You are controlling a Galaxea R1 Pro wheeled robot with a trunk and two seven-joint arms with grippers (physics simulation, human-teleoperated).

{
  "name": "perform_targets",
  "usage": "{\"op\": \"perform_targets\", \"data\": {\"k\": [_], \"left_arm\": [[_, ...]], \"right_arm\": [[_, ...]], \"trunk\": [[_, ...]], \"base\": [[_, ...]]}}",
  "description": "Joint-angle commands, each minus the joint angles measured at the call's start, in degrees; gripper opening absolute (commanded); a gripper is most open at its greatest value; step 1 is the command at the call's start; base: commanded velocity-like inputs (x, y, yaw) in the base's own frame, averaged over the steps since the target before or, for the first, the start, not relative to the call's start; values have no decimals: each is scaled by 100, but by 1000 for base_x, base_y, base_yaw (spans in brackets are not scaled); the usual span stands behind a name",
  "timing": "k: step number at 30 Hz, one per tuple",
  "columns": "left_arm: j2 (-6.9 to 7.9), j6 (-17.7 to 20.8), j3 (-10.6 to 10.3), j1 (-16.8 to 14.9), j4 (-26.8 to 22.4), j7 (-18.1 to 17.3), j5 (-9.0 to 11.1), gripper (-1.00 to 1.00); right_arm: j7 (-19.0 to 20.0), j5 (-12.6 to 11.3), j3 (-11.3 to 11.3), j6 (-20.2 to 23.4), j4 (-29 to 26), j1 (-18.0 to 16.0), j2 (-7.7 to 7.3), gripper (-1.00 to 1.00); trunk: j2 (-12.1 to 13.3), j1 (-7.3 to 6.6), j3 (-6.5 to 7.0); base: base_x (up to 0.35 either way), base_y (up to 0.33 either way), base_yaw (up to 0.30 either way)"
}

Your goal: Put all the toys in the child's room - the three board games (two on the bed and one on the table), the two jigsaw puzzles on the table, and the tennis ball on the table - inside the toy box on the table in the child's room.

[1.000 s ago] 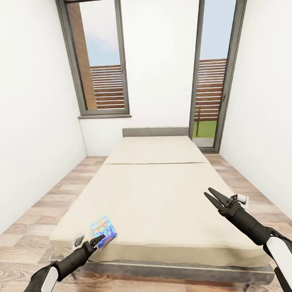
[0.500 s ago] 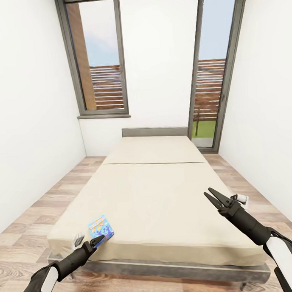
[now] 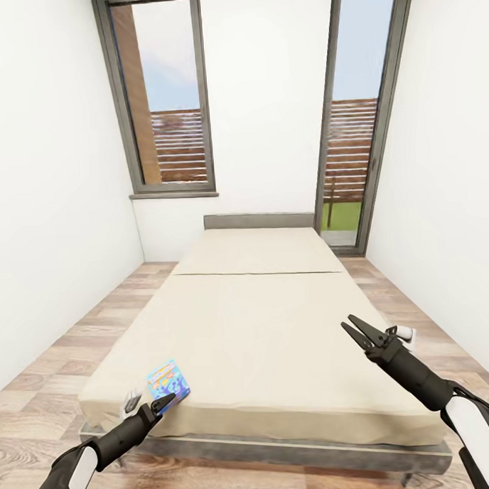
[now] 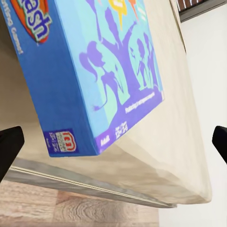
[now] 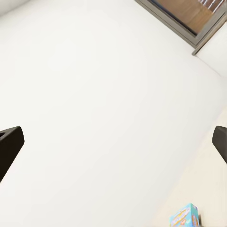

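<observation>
Left tool [image 3: 164,400] stood open, empty, just short of the blue board game [image 3: 168,378] on the bed's [image 3: 262,322] near-left corner.

Setting: bedroom in a home — narrow, white-walled, simulator-rendered. Low wide bed [image 3: 255,329] with beige cover and dark grey headboard [image 3: 260,221]; wood-plank floor [image 3: 71,352]; tall dark-framed window [image 3: 165,98] and glazed door [image 3: 353,126] giving onto slatted fencing — a colourful board game [image 3: 168,378] lies at the bed's corner.
</observation>
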Motion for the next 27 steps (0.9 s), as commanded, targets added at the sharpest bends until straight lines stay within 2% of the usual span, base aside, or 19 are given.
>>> {"op": "perform_targets", "data": {"k": [1,8,27], "left_arm": [[-1,42,12,-4,2,-10,25,100],[-1,40,12,-4,2,-9,17,100],[2,65,20,-4,2,-2,42,100]], "right_arm": [[0,-11,-3,38,2,-3,0,100],[0,120,-3,38,0,-8,49,100],[0,148,-12,38,3,-6,109,100]], "trunk": [[-2,-1,-6],[-2,-1,-6],[-2,-1,-6]], "base": [[40,17,0],[50,23,0],[3,1,0]]}}
